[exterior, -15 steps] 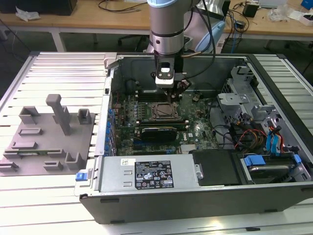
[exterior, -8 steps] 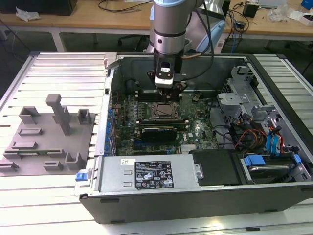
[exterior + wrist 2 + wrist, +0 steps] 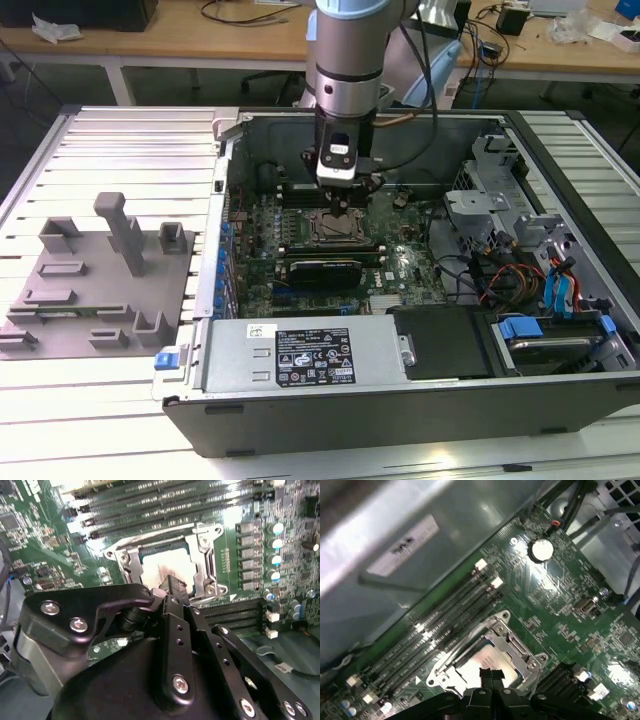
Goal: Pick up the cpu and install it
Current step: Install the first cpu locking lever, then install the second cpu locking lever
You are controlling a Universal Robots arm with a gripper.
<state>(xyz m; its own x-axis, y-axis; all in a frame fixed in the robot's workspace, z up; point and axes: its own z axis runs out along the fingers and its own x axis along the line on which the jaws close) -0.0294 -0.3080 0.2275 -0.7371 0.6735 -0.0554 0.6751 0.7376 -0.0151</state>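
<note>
Gripper (image 3: 491,674) with fingers pressed together just above 1 cpu (image 3: 482,661) inside 1 socket (image 3: 520,647).

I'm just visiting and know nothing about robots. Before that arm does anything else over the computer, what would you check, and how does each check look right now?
1. Is the cpu lying inside the socket? Ok: in both wrist views its silvery top sits within the metal frame.
2. Is it lying flat? Cannot tell: the gripper covers its near edge.
3. Is the gripper over the socket? Ok: in the exterior view the gripper hangs straight above the socket.
4. Has the gripper let go? Ok: its fingertips are pressed together at the chip, with nothing between them.
5. Is the grey tray out of the way? Ok: it lies outside the case, to the exterior view's left.
</note>
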